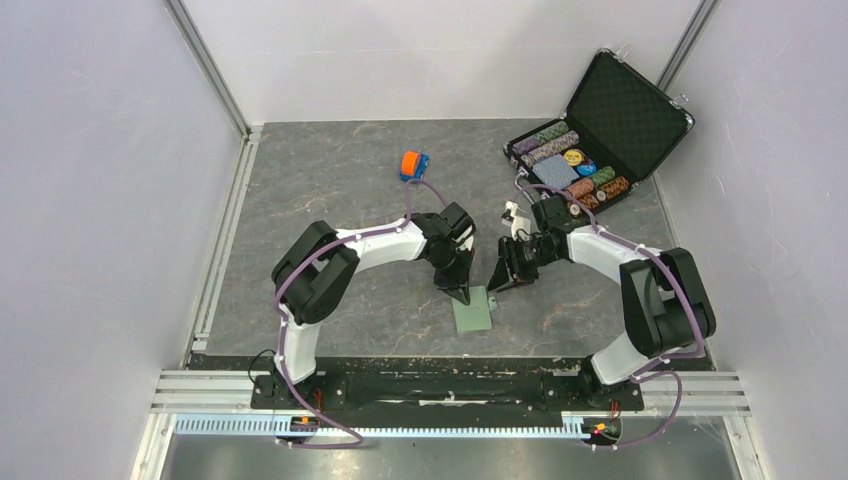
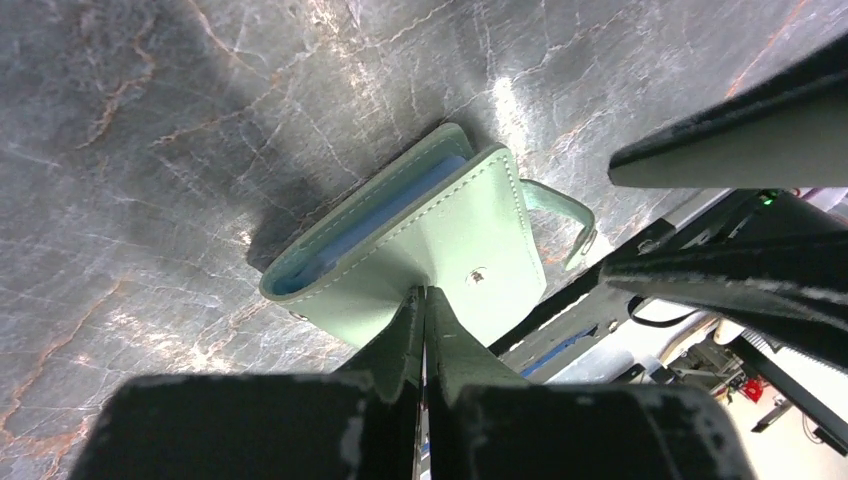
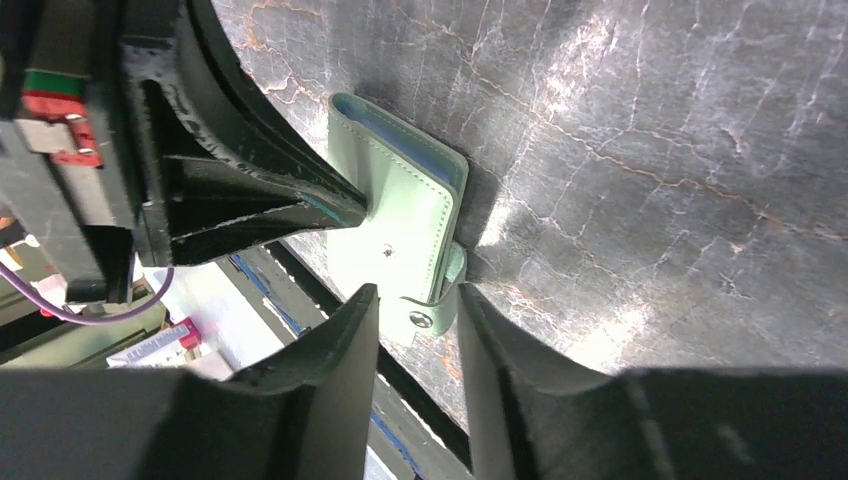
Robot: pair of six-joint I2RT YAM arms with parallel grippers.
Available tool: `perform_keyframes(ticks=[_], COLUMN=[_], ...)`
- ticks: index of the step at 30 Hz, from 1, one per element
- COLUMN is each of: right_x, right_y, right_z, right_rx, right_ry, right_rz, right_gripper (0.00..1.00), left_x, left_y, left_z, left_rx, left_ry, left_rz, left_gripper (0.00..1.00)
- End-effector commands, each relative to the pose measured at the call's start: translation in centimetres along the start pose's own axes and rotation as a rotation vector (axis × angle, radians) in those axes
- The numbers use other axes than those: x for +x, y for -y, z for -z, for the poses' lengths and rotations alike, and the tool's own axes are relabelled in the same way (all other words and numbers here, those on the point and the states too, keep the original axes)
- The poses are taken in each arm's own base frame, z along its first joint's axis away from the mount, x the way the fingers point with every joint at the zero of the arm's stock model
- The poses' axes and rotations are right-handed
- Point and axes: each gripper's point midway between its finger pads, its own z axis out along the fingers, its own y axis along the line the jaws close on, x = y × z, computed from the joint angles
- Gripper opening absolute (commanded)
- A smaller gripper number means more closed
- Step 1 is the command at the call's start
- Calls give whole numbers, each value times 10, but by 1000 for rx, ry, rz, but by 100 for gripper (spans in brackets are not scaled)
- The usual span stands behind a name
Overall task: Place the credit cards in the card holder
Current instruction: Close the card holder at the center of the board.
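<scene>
Grey marbled surface (image 1: 330,200), enclosed by white walls. Overhead view: the card holder (image 1: 473,311) lies folded near the front edge, between the two arms. The left tool (image 1: 463,293) bears on its far half; the right tool (image 1: 498,282) stands just beside its right side. A tape dispenser (image 1: 413,165) and an open chip case (image 1: 600,130) sit well apart at the rear. No credit cards can be made out in any view.

Left wrist view: the left tool is clenched fully, with its tips touching the green cover by the snap stud (image 2: 478,274). This reads as a hold-down, so the holder cannot slide. The cover is slightly raised, showing the blue lining, and the strap (image 2: 560,205) hangs loose.

Right wrist view: the right tool's jaws stand apart, straddling the strap tab (image 3: 424,318) without pinching it. Judgement: the holder is being steadied so the tab can be taken and the cover lifted. Task at an early stage; loading the cards is not yet begun.
</scene>
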Motion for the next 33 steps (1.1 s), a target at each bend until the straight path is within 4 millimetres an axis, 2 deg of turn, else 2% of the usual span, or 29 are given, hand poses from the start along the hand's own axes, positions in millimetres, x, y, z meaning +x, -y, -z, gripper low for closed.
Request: perform_keyframes(ticks=[1, 4, 10, 12, 14, 18, 23, 26, 33], right_x=[-17, -18, -24, -22, -19, -10, -3, -2, -1], right_y=[-10, -7, -15, -13, -7, 4, 16, 19, 22], right_z=[6, 4, -5, -10, -16, -27, -32, -33, -33], right_rx=[-42, -46, -134, -149, -143, -130, -82, -69, -51], right_ry=[43, 40, 50, 37, 20, -7, -21, -18, -17], right_rz=[65, 62, 63, 55, 43, 16, -18, -25, -35], right_gripper=[33, 22, 11, 8, 5, 3, 2, 1, 0], left_x=[-1, 2, 4, 1, -4, -14, -17, -18, -17], left_y=[-5, -9, -12, -7, 2, 30, 48, 58, 57], left_z=[-3, -8, -12, -8, -3, 9, 14, 15, 10], left_rx=[-52, -85, -115, -102, -69, 53, 173, 259, 253], left_ry=[-10, -27, -45, -27, 2, 70, 94, 91, 66], left_rz=[-63, -75, -88, -92, -99, -100, -41, -7, 10], left_gripper=[2, 2, 4, 7, 15, 29, 44, 46, 45])
